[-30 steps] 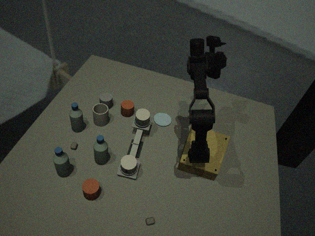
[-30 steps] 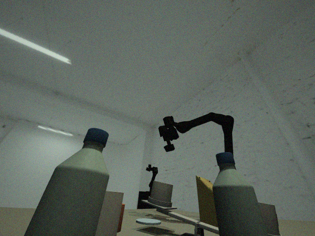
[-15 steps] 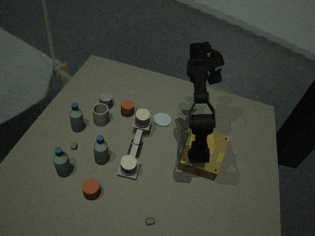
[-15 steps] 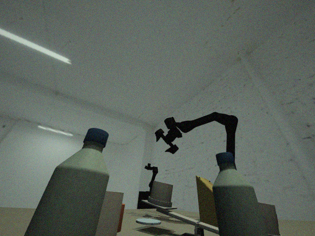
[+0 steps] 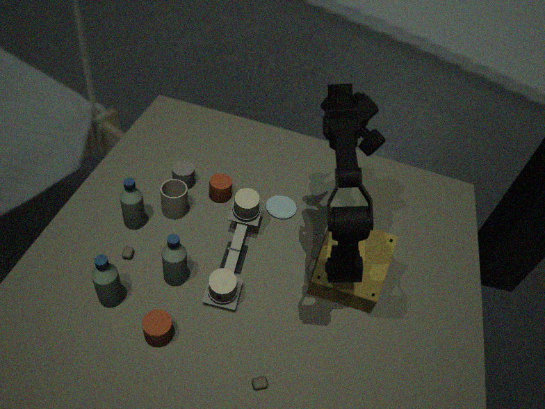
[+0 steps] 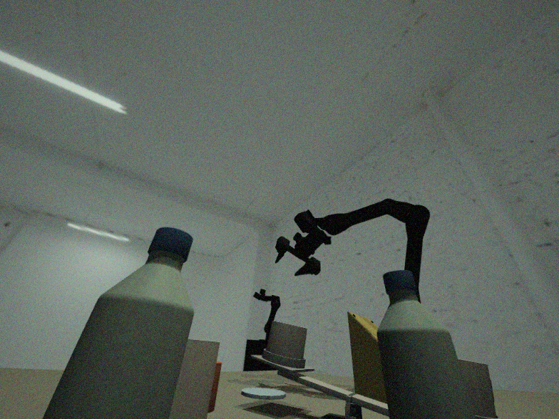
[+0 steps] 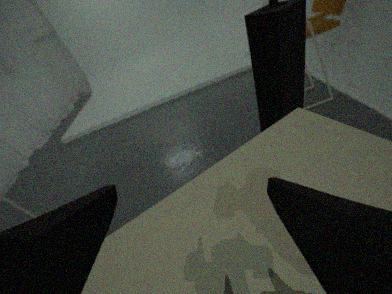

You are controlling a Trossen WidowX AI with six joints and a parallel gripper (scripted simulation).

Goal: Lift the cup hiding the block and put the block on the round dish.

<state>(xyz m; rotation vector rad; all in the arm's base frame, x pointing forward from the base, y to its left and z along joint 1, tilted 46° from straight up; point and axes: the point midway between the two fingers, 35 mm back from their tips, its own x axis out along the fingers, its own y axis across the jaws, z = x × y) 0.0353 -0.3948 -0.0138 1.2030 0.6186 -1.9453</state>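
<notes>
Two pale upside-down cups stand on the ends of the balance [image 5: 238, 238] [image 6: 322, 386]. One cup [image 5: 247, 204] [image 6: 287, 343] is on the raised end beside the dish. The other cup [image 5: 222, 284] [image 6: 475, 383] is on the lower end, partly behind a bottle in the exterior view. No block shows; anything under the cups is hidden. The round light-blue dish [image 5: 281, 206] [image 6: 263, 393] has nothing on it. My gripper [image 6: 286, 268] [image 7: 194, 189] is open and empty, high above the table and away from both cups.
Bottles [image 5: 133, 209] [image 5: 175, 263] [image 5: 108, 286], a grey open cup [image 5: 174, 202], a grey cylinder [image 5: 183, 174] and orange cylinders [image 5: 220, 186] [image 5: 157, 327] stand left of the balance or near it. Small stones [image 5: 128, 252] [image 5: 259, 382] lie on the table. My base stands on a yellow block [image 5: 378, 250].
</notes>
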